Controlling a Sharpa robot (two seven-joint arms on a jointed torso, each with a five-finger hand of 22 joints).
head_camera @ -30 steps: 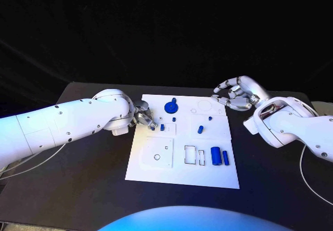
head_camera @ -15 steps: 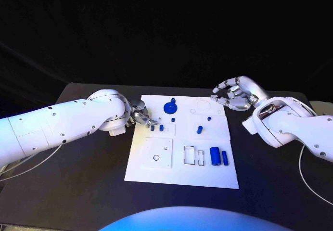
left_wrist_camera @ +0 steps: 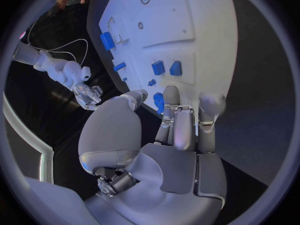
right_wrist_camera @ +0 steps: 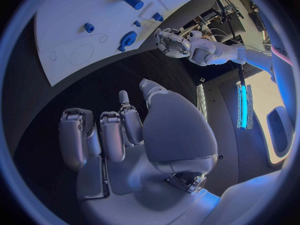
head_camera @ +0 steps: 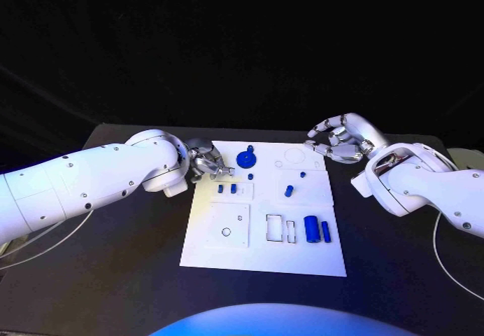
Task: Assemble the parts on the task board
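Head view: white task board point(head_camera: 264, 241) lies mid-table, small blue parts point(head_camera: 314, 228) scattered on it. Left hand point(head_camera: 207, 162) at its ten o'clock corner, fingers curled, grasp unclear. Right hand point(head_camera: 343, 138) at two o'clock, fingers curled, empty.

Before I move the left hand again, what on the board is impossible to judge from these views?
- Left hand fingertips, head view: bunched at the task board edge; too small to tell if they pinch a part.
- Left wrist view: a blue part lies partly behind the fingers; contact unclear.
- Outlined slots, head view: too small to judge depth.
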